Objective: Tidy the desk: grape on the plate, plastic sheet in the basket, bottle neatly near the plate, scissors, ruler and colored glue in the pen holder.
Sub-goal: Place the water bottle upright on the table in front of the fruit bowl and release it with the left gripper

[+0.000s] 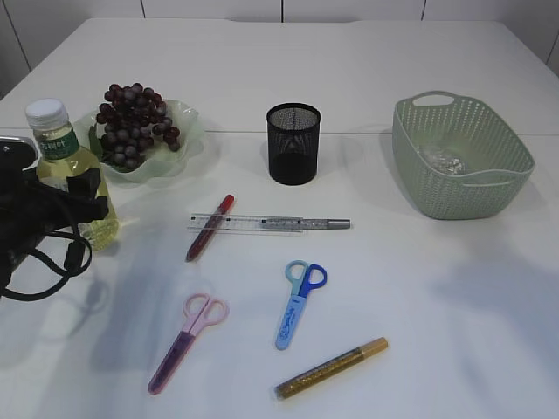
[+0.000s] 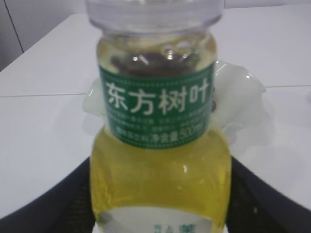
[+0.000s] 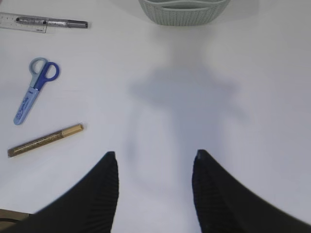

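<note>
1. I see the grapes (image 1: 133, 122), dark purple, heaped on the pale green wavy plate (image 1: 194, 122) at far left.
2. The bottle (image 1: 68, 170) of yellow liquid stands upright just beside the plate, white cap on.
3. Crumpled clear plastic sheet (image 1: 444, 159) lies inside the green basket (image 1: 410, 148).
4. The black mesh pen holder (image 1: 293, 143) stands upright.
5. The clear ruler (image 1: 249, 223) lies flat mid-table, crossing a red glue pen (image 1: 210, 227), with a silver one (image 1: 321, 224) along it.
6. Pink scissors (image 1: 185, 341), blue scissors (image 1: 298, 301) and gold glue pen (image 1: 332, 367) lie nearer me.

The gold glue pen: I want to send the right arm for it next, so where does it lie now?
In the exterior view the gold glue pen lies near the front table edge, right of centre, just below the blue scissors.
</note>
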Controlling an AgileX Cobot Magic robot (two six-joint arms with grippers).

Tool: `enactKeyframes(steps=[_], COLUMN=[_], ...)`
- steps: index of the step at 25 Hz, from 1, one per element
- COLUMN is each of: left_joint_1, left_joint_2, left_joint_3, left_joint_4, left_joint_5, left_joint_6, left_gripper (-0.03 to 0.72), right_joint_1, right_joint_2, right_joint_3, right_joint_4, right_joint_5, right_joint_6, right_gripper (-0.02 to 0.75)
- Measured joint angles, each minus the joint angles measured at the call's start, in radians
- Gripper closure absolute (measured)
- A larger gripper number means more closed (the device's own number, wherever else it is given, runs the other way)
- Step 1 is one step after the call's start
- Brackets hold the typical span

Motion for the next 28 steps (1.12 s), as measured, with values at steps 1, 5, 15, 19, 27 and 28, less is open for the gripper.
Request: enactKeyframes(steps=[1, 5, 15, 19, 27, 28], left_joint_1=[0.0, 0.0, 0.0, 0.0, 0.0, 0.0], left_joint_2=[0.0, 0.0, -0.002, -0.004, -0.038, -0.04], left_joint_3=[0.0, 0.0, -0.027, -0.027, -0.027, -0.027], left_joint_4=[0.0, 0.0, -0.014, -0.014, -0.017, -0.019], left_joint_5=[0.0, 0.0, -0.004, -0.017, -0.019, -0.019], left_joint_6=[0.0, 0.002, 0.012, 0.014, 0.014, 0.014], left_gripper=[0.165, 0.162, 0.1, 0.099, 0.099, 0.099], right_joint_1=[0.0, 0.0, 0.0, 0.0, 0.0, 0.0], right_joint_2=[0.0, 0.0, 0.0, 0.0, 0.0, 0.0], right_joint_3=[0.0, 0.0, 0.0, 0.0, 0.0, 0.0], right_joint_4=[0.0, 0.0, 0.0, 0.0, 0.0, 0.0], right_joint_5=[0.0, 0.0, 0.0, 0.0, 0.0, 0.0], right_joint_6=[0.0, 0.0, 0.0, 0.002, 0.002, 0.002], right_gripper=[0.339, 0.339, 0.339, 0.339, 0.339, 0.339])
